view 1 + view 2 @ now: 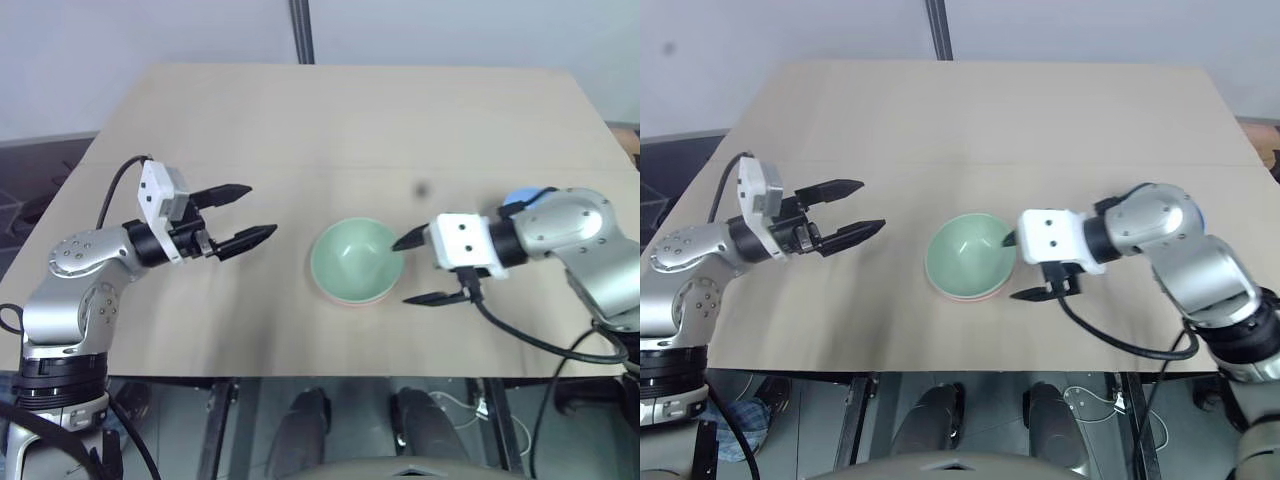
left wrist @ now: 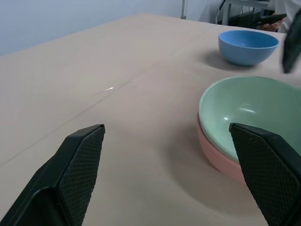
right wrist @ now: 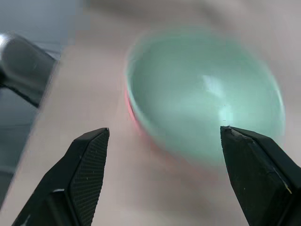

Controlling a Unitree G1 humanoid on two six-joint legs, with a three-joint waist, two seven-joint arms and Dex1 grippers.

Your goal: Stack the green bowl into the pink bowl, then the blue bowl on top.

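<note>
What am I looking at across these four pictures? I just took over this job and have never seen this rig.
It is a humanoid robot with two arms, each ending in a gripper of two black fingers. Two pictures come from cameras in its head, looking down over a tan table. The other two come from cameras on the wrists, looking out along each gripper's fingers.

On the table, the green bowl sits nested inside the pink bowl, whose rim peeks out beneath it. The blue bowl stands alone farther back, mostly hidden behind the right arm in the head views.

The left gripper hovers open, left of the stack, holding nothing. The right gripper is open beside the stack's right edge, also empty. The blue bowl is not yet stacked.
</note>
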